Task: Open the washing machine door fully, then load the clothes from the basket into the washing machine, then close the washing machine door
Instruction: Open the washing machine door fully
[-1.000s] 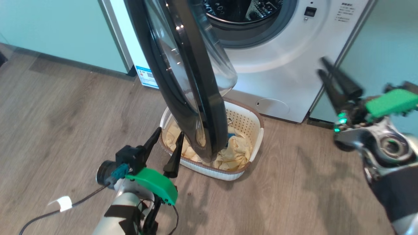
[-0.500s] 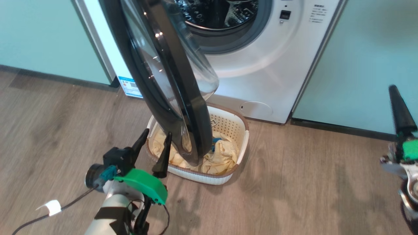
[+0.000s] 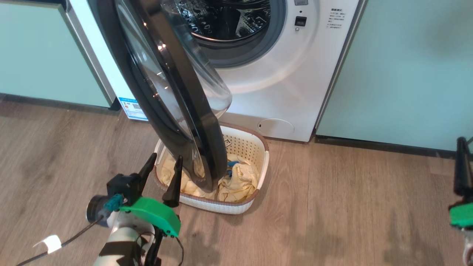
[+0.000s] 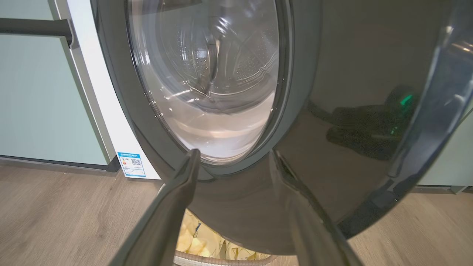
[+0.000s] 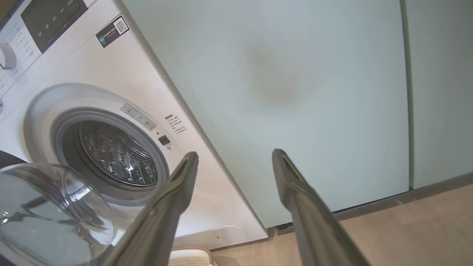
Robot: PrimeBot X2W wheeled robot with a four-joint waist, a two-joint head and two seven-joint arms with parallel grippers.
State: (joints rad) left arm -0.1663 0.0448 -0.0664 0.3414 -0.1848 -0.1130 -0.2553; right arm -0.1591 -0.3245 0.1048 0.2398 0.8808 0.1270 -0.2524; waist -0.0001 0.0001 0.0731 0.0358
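Spread left gripper (image 4: pixel 233 153) facing washing machine door (image 4: pixel 332 74), clothes (image 4: pixel 192 242) below

The washing machine door (image 3: pixel 199 122) is glossy black around clear glass; the washing machine (image 3: pixel 288 85) white with a grey drum rim and a blue-edged sticker (image 3: pixel 132 108). The basket (image 3: pixel 244 142) is cream, perforated, brown-rimmed; the clothes (image 3: pixel 238 181) pale yellow with blue. Pale green cabinets (image 3: pixel 406 66), grey-brown wood-grain floor (image 3: pixel 332 214)

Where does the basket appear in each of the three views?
Head view: basket low centre, on the floor, partly behind the door.
Left wrist view: its rim at the bottom edge, centre, under the door.
Right wrist view: bottom edge, left of centre.
Shared landmark: the door, close by each time.
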